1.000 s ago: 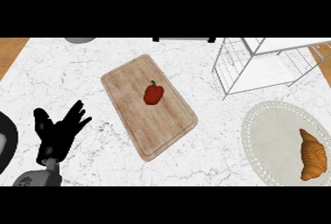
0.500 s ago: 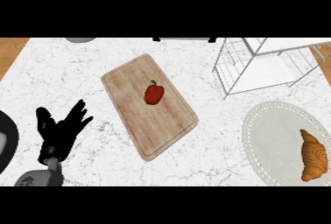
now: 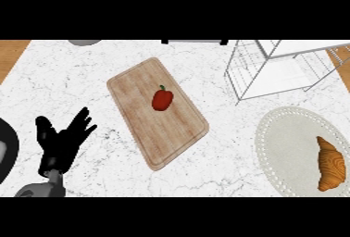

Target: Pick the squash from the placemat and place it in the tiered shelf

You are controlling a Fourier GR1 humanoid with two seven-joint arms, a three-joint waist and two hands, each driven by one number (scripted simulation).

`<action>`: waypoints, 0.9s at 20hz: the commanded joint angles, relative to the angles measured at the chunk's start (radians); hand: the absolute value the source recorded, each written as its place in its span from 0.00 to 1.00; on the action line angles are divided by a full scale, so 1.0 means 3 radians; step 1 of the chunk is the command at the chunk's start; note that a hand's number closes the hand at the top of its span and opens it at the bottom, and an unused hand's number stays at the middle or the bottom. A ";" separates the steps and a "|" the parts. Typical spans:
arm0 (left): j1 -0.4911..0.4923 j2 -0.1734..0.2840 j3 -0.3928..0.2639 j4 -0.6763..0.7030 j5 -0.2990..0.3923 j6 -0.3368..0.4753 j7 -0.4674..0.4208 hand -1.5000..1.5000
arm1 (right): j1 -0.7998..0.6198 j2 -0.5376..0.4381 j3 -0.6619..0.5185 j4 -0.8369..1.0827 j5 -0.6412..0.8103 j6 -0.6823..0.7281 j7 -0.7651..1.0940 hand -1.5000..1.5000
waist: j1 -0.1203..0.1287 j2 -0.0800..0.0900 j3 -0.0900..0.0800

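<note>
Squash (image 3: 328, 163), golden brown, lies lengthwise on the right part of the pale oval placemat (image 3: 287, 139) at the near right of the worktop (image 3: 68, 83); it is the only item on that mat, and part of the mat runs out of view at the right edge. Nothing touches the squash.

At the near left the left hand (image 3: 61, 143) shows above its grey forearm (image 3: 44, 189), which comes in from the lower edge. The black fingers are straight and spread, pointing up and away, and they have hold of nothing. The hand is well apart from the placemat, with the whole width of the white marbled surface between them. Just left of it, at the view's edge, sits part of a dark round object (image 3: 5, 148) that I cannot identify.

In the middle a wooden cutting board (image 3: 164, 139) lies at a slant, its near corner pointing towards the lower edge. A red bell pepper (image 3: 162, 99) with a green stem rests on the board's farther half.

Farther off at the right stands the tiered shelf (image 3: 273, 69), a white wire frame with a pale panel on top; it is just beyond the placemat and apart from the board. Along the far edge a grey rounded thing (image 3: 85, 42) and a dark flat shape (image 3: 195, 41) are cut off by the view
</note>
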 commanded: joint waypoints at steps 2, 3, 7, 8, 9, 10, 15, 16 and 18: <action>0.0082 0.0036 0.0064 0.0044 0.0032 -0.0034 0.0012 0.50 | -0.0127 0.0053 -0.0389 0.0224 -0.0279 -0.0220 0.0286 0.00 | 0.0011 0.0008 -0.0009; -0.0047 0.0004 0.0040 0.0184 -0.0021 0.0001 0.0012 0.50 | -0.0182 -0.0030 -0.0439 0.0152 -0.0366 -0.0030 0.0352 0.00 | -0.0055 -0.0007 -0.0010; 0.0125 -0.0080 -0.0051 -0.0043 -0.0059 0.0051 0.0055 0.50 | -0.0172 -0.0024 -0.0681 0.0343 -0.0605 0.0020 0.0340 0.00 | -0.0013 -0.0003 -0.0007; 0.0130 -0.0097 -0.0054 0.0049 -0.0104 0.0074 -0.0019 0.50 | -0.0208 -0.0021 -0.0745 0.0342 -0.0666 -0.0014 0.0321 0.00 | -0.0013 0.0002 -0.0008; 0.0009 -0.0017 0.0020 0.0067 -0.0047 0.0007 -0.0011 0.50 | -0.0203 0.0165 -0.0803 0.0327 -0.0740 -0.0164 0.0418 0.00 | -0.0030 -0.0004 -0.0009; -0.0061 0.0011 0.0076 0.0035 0.0029 -0.0005 0.0110 0.50 | -0.0311 0.0047 -0.0871 0.0378 -0.0799 -0.0068 0.0503 0.00 | -0.0020 0.0001 -0.0009; -0.0090 0.0099 0.0127 0.0038 0.0066 -0.0079 0.0196 0.50 | -0.0335 -0.0095 -0.1173 0.0457 -0.1103 -0.0059 0.0707 0.00 | -0.0044 -0.0009 -0.0009; 0.0079 -0.0068 0.0013 0.0139 -0.0078 0.0016 -0.0074 0.50 | -0.0406 -0.0231 -0.1228 0.0500 -0.1101 -0.0190 0.0728 0.00 | -0.0008 0.0011 -0.0010; -0.0005 -0.0125 -0.0049 0.0126 -0.0153 0.0104 -0.0020 0.50 | -0.0321 -0.0332 -0.1266 0.0514 -0.1091 -0.0354 0.0597 0.00 | 0.0008 0.0026 -0.0007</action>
